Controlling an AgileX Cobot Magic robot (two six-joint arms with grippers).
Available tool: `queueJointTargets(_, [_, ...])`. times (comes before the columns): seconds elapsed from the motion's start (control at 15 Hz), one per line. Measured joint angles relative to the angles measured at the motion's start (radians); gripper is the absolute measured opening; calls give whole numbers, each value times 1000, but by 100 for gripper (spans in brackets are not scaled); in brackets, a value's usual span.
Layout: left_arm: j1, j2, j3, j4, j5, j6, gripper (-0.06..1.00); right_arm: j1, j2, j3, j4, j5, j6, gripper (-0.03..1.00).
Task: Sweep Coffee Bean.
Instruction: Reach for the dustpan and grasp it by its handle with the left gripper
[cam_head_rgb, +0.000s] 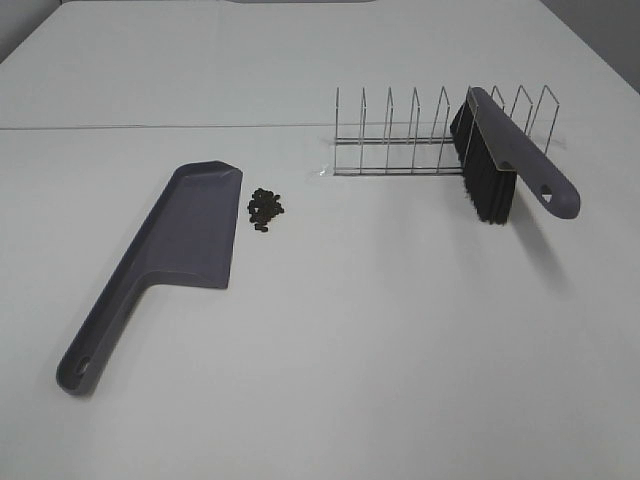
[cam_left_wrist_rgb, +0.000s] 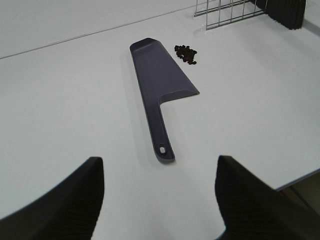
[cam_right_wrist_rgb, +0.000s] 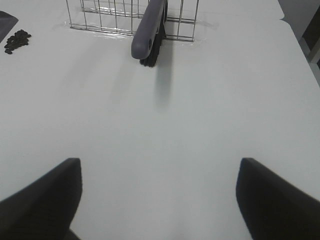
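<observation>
Coffee bean (cam_head_rgb: 265, 209) heap beside dustpan (cam_head_rgb: 190, 225) | left hand (cam_left_wrist_rgb: 159, 172), right hand (cam_right_wrist_rgb: 160, 165) spread, empty | wrist views only

The table (cam_head_rgb: 400, 350) has a smooth white top, matt with a faint sheen. The dustpan (cam_head_rgb: 185, 225) is moulded grey-violet plastic, smooth, with a satin finish and soft highlights along its raised rim. The brush (cam_head_rgb: 520, 160) has a handle of the same smooth plastic, and its bristles (cam_head_rgb: 485, 190) are black, fibrous and dull. The rack (cam_head_rgb: 400, 139) is thin bright metal wire, glossy. The coffee bean (cam_head_rgb: 265, 209) heap is dark brown, too small to show texture. The fingers (cam_left_wrist_rgb: 75, 200) of the left gripper (cam_left_wrist_rgb: 159, 159) are black and matt with fine ribbing; those of the right gripper (cam_right_wrist_rgb: 160, 160) are black and matt.
</observation>
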Motion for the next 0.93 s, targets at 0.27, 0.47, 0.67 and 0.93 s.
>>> queueJointTargets(0.27, [0, 32, 0, 0, -1, 0, 62, 0, 0, 0, 0, 0, 0, 79])
queueJointTargets(0.47, [0, 133, -13, 0, -53, 0, 62, 0, 0, 0, 0, 0, 0, 79])
queueJointTargets(0.67, [0, 258, -16, -1, -223, 0, 62, 0, 0, 0, 0, 0, 0, 79])
queueJointTargets(0.93, [0, 489, -35, -27, -329, 0, 62, 0, 0, 0, 0, 0, 0, 79])
